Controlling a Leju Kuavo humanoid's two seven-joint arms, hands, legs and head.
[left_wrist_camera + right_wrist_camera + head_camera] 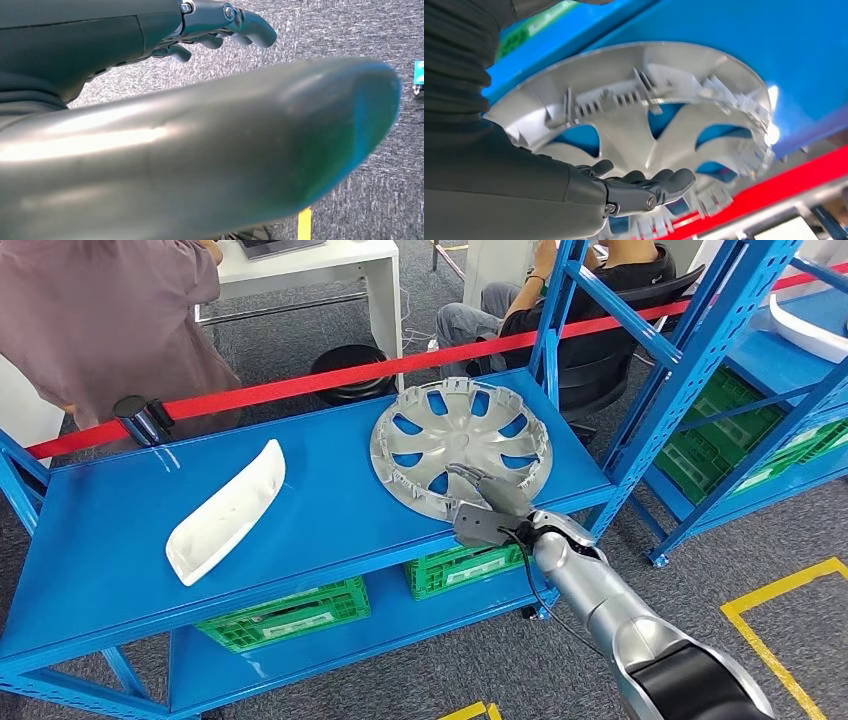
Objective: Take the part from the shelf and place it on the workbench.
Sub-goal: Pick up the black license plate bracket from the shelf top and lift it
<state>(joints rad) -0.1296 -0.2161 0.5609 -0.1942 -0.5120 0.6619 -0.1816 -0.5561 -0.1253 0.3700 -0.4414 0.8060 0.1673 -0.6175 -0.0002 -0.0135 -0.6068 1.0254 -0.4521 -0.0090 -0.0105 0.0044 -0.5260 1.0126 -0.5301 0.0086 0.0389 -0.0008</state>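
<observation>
Right hand point(478, 502) is reaching over the near rim of the silver spoked plastic wheel cover point(460, 445) lying on the blue metal shelf point(120, 540). The right wrist view is showing its fingers point(659, 182) extended inside the cover's ribbed inner face; whether they are gripping, cannot tell. Left hand point(220, 25) is hanging over grey carpet point(350, 40), fingers loosely curled, holding nothing.

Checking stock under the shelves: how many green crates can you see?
3, possibly more hidden. One on the lower shelf under the white part, one under the wheel cover beside the right hand, one in the rack at right.

R arm point(600, 590) extended fwd, right hand point(478, 502) fingers apart (empty).
</observation>
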